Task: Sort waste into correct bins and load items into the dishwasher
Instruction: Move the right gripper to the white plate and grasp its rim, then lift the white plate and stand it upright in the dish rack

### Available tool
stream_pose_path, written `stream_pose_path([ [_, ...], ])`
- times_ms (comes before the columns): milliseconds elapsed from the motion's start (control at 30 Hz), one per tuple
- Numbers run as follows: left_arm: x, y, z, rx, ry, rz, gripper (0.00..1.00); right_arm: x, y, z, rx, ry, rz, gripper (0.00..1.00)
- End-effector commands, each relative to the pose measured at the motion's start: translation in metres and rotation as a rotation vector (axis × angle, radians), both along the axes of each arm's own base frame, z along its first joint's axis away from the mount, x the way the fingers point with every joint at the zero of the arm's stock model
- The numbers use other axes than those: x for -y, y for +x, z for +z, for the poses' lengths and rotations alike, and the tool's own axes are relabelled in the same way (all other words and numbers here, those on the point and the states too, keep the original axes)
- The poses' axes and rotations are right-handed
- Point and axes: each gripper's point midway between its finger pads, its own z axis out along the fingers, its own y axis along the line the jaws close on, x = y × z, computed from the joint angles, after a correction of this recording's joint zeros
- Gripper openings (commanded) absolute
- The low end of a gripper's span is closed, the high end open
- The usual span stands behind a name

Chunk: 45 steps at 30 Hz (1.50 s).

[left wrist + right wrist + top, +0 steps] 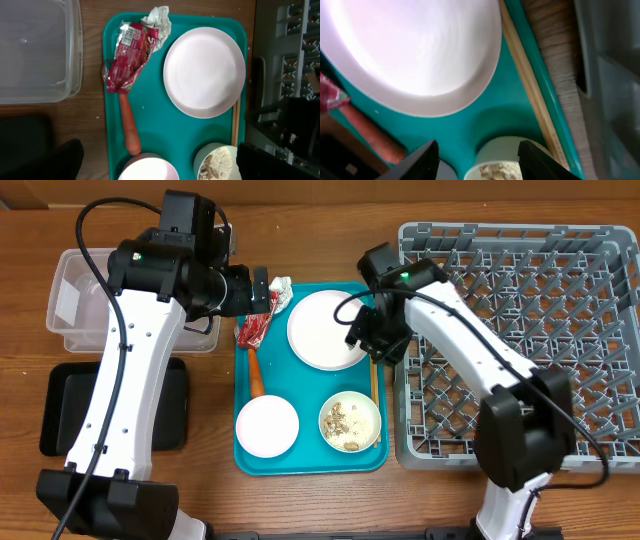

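Beside the grey dish rack (520, 300), the teal tray (310, 395) held the plate (325, 330). The right fingers (372, 345) hung apart at its right rim, gripping nothing. Loading the plate seemed in hand, and the next move called for a rim pinch. The left fingers (262, 286), wide open and empty, hovered over the red wrapper (255, 328).

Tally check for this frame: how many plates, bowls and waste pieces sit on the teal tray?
Plates: 1, the plate
Bowls: 2, empty bowl, scraps bowl
Waste: 4, wrapper, napkin, carrot stick, food scraps
Total: 7
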Motion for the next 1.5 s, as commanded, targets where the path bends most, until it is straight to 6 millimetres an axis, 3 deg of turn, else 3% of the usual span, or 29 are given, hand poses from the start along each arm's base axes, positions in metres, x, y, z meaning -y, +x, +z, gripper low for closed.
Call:
stream_pose_path([
  [0,0.004,0.001,0.006,0.015,-0.011,-0.010,1.00,-0.005,0.003,-0.015,-0.041,0.005,-0.068,0.54],
  [200,0.003,0.001,0.006,0.023,-0.003,-0.028,1.00,-0.013,-0.003,-0.037,-0.112,0.022,-0.069,0.54],
  [400,0.003,0.001,0.006,0.026,0.004,-0.044,1.00,-0.024,0.000,-0.045,-0.094,0.018,-0.079,0.54],
  [933,0.003,0.000,0.006,0.027,0.012,-0.060,1.00,-0.023,0.009,-0.082,-0.102,-0.035,-0.118,0.48],
  [1033,0.003,0.001,0.006,0.030,0.015,-0.068,1.00,-0.021,0.006,-0.093,-0.125,-0.048,-0.117,0.37],
  [1067,0.003,0.000,0.006,0.030,0.016,-0.071,1.00,-0.021,0.004,-0.093,-0.134,-0.051,-0.117,0.23],
  [1100,0.003,0.000,0.006,0.030,0.018,-0.074,1.00,-0.021,0.003,-0.093,-0.138,-0.051,-0.108,0.04],
  [1267,0.002,0.000,0.005,0.027,0.025,-0.070,1.00,-0.022,0.010,-0.073,-0.067,-0.032,0.010,0.04],
  [1467,0.000,0.000,0.005,0.028,0.035,-0.066,1.00,-0.006,0.028,-0.012,0.074,-0.113,0.074,0.04],
])
